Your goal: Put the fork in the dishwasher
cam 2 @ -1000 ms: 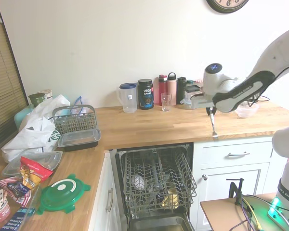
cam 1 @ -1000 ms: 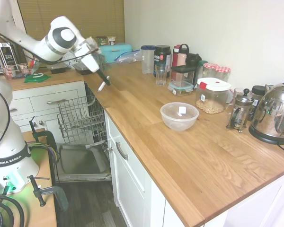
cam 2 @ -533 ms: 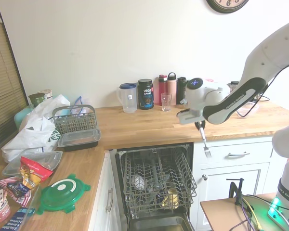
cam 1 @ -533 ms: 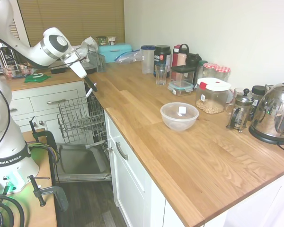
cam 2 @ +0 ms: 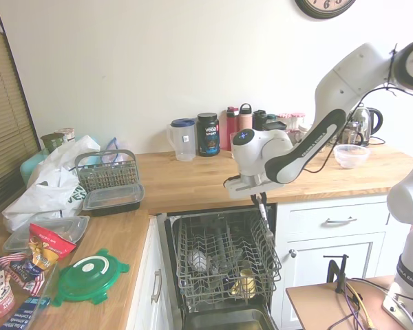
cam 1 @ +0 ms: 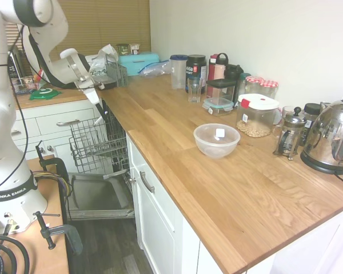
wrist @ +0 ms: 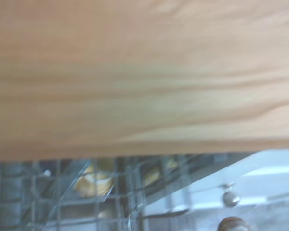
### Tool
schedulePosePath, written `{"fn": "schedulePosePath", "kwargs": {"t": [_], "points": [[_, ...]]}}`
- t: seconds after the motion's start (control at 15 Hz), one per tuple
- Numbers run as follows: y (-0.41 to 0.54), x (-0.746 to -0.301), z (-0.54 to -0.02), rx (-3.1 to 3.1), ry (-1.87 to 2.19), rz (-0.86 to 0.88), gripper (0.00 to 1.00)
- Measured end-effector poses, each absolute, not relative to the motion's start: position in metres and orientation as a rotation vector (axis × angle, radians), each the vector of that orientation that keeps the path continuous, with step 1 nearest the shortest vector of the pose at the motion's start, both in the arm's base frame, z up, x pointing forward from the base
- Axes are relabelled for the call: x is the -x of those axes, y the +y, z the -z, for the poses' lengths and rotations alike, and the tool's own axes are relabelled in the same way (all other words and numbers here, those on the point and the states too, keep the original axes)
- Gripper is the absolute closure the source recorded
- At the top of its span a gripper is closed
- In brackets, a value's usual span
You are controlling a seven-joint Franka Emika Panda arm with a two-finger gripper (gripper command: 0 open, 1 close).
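The gripper hangs over the open dishwasher, just in front of the edge of the wooden counter. Its jaws are closed narrow on the upper end of the fork, which points down with a small tilt toward the wire rack below. From the other side, the jaws show only as a thin dark line above the rack. A clear bowl stands well apart on the counter. The wrist view is blurred and shows the counter edge with the rack under it
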State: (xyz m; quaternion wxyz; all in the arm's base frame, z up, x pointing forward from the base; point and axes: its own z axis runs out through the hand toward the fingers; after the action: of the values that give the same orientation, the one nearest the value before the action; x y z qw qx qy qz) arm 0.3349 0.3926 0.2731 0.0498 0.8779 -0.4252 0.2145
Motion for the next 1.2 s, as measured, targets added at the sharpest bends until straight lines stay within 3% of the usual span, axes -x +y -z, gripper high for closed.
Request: {"fn": "schedulePosePath", "kwargs": {"t": [0.4,0.47,1.2], "points": [[0.446,-0.369,-0.159,-2.674,-1.3,-0.563,1.0],[0.455,-0.371,-0.157,-2.683,-1.312,-0.564,0.0],[0.464,-0.372,-0.164,-2.704,-1.328,-0.563,0.0]]}}
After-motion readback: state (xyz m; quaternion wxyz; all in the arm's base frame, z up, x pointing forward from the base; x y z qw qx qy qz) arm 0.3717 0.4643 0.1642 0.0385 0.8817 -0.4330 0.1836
